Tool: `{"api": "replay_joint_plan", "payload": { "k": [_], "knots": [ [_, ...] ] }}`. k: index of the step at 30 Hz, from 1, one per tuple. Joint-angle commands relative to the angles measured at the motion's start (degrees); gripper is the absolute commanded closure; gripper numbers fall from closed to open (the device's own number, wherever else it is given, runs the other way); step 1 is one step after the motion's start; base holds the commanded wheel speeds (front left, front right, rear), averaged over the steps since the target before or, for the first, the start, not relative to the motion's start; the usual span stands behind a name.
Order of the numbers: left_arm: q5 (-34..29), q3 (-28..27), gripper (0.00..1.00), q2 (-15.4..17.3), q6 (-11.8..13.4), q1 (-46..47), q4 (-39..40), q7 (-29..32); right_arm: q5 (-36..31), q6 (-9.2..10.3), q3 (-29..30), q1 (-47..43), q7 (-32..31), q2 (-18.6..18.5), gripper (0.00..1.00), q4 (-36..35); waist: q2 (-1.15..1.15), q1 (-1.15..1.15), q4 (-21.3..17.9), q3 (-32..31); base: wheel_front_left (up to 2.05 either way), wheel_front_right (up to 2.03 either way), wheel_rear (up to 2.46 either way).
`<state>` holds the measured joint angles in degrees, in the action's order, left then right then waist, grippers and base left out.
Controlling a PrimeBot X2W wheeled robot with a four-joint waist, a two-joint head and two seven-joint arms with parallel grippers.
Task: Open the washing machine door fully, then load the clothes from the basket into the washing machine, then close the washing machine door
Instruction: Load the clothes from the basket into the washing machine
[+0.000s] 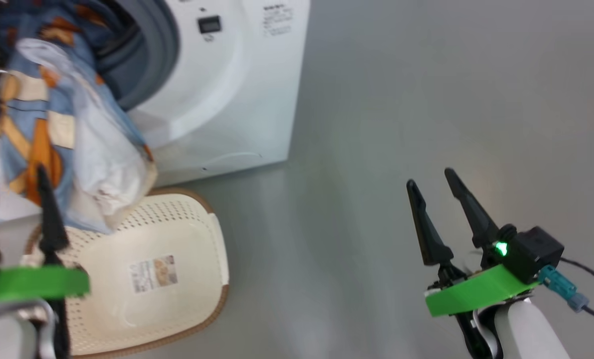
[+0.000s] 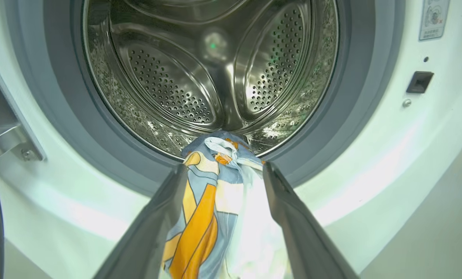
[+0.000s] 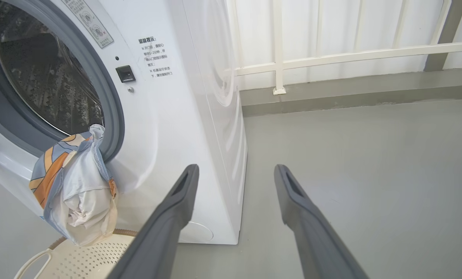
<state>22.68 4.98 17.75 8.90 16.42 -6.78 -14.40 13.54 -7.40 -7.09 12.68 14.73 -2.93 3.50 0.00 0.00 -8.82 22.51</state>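
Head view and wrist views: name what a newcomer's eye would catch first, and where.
The clothes, bright blue and orange, hang out of the washing machine mouth, drooping over the gasket toward the basket on the floor below. Behind them the steel drum gleams, and the left tool stands open, one finger on either side of the cloth.
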Motion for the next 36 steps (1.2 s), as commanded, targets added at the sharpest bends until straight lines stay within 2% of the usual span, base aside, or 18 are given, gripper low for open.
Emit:
{"api": "replay_joint_plan", "payload": {
  "k": [1, 7, 17, 36],
  "knots": [
    [-0.9, -1.3, 0.0, 1.3, 1.0, -2.4, 3.0, 0.5, -1.0, -0.09, -1.2, -1.5, 0.3, 0.1, 0.0, -0.6, 0.0, 0.0, 3.2, -4.1, 0.0, 0.0, 0.0],
    [-1.3, 0.4, 0.0, 0.0, 2.6, -9.8, 6.9, 2.0, -1.7, -0.09, -1.5, -3.0, 0.2, 0.1, 0.0, 1.0, 0.0, 0.0, 4.3, -7.8, 0.0, 0.0, 0.0],
    [-1.7, 2.0, 0.0, -0.2, 4.0, -16.9, 9.9, 3.6, -2.1, -0.09, -1.1, -6.5, -1.3, 0.1, 0.0, 1.0, 0.0, 0.0, 5.8, -13.7, 0.0, 0.0, 0.0],
    [-1.2, 3.8, 0.0, -0.8, 4.7, -20.6, 11.2, 4.7, -2.1, -0.09, -1.0, -9.8, -3.5, 0.1, 0.0, -1.4, 0.0, 0.0, 7.0, -17.5, 0.0, 0.0, 0.0]
  ]
}}
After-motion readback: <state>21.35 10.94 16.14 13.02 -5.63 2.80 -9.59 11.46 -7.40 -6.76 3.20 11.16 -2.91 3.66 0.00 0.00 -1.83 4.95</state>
